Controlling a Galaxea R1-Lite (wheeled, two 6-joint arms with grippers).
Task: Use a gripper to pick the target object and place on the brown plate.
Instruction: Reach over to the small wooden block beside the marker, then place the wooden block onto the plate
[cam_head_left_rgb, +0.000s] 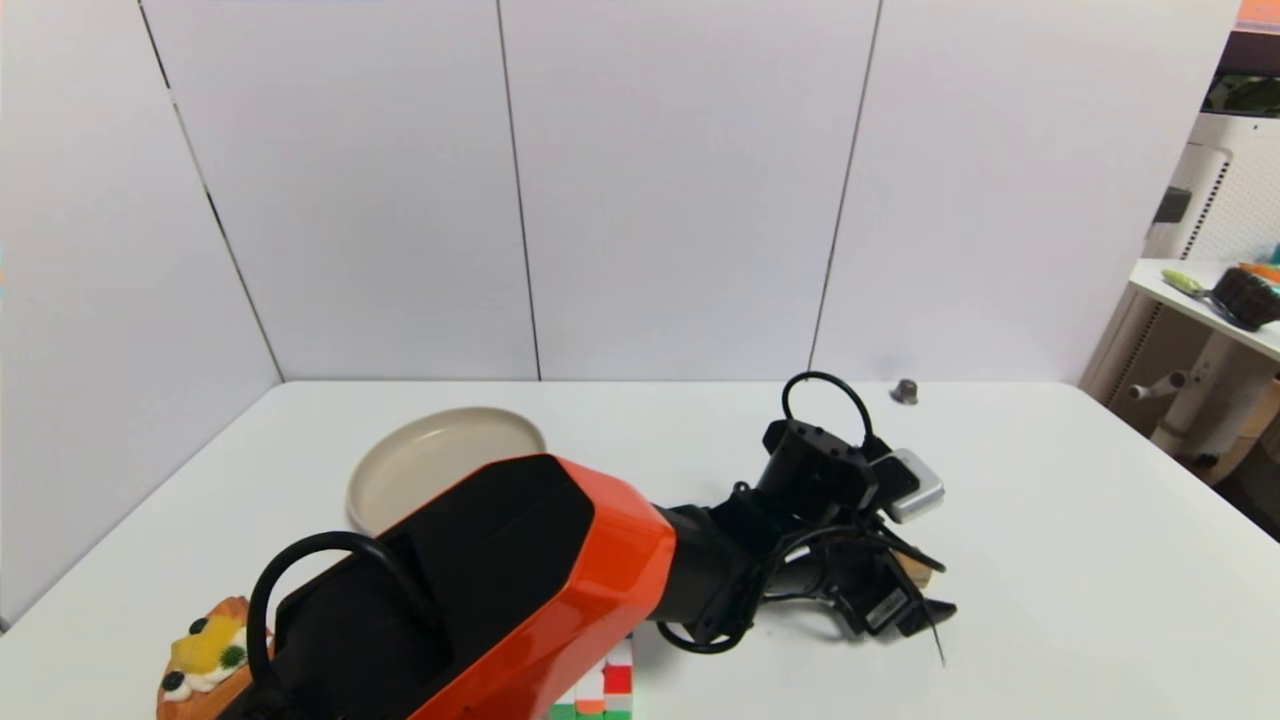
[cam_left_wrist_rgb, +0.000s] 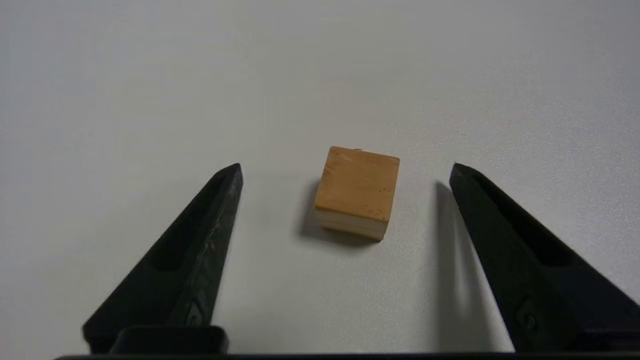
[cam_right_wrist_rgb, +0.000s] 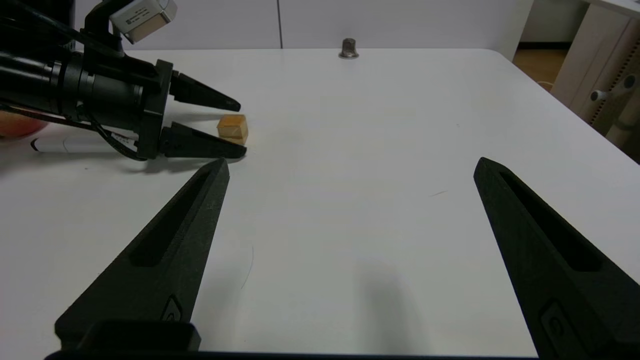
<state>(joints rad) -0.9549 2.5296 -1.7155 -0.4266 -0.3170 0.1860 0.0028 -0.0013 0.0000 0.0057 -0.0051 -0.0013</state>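
Note:
The target object, a small tan wooden cube (cam_left_wrist_rgb: 357, 190) with a lighter band, lies on the white table. My left gripper (cam_left_wrist_rgb: 346, 167) is open and low over the table. The cube sits between its fingertips, touching neither. In the head view the left gripper (cam_head_left_rgb: 940, 588) reaches to the right of centre and the cube (cam_head_left_rgb: 912, 574) peeks out beside it. The right wrist view shows the cube (cam_right_wrist_rgb: 233, 127) between the left gripper's fingers (cam_right_wrist_rgb: 210, 147). The brown plate (cam_head_left_rgb: 440, 460) lies empty at the back left. My right gripper (cam_right_wrist_rgb: 351, 162) is open and empty above bare table.
A small dark grey knob (cam_head_left_rgb: 905, 391) stands near the back wall. A colourful puzzle cube (cam_head_left_rgb: 600, 690) and a decorated pastry (cam_head_left_rgb: 205, 655) sit at the front edge. A white marker (cam_right_wrist_rgb: 70, 145) lies under the left arm. A side table (cam_head_left_rgb: 1215, 310) stands at the right.

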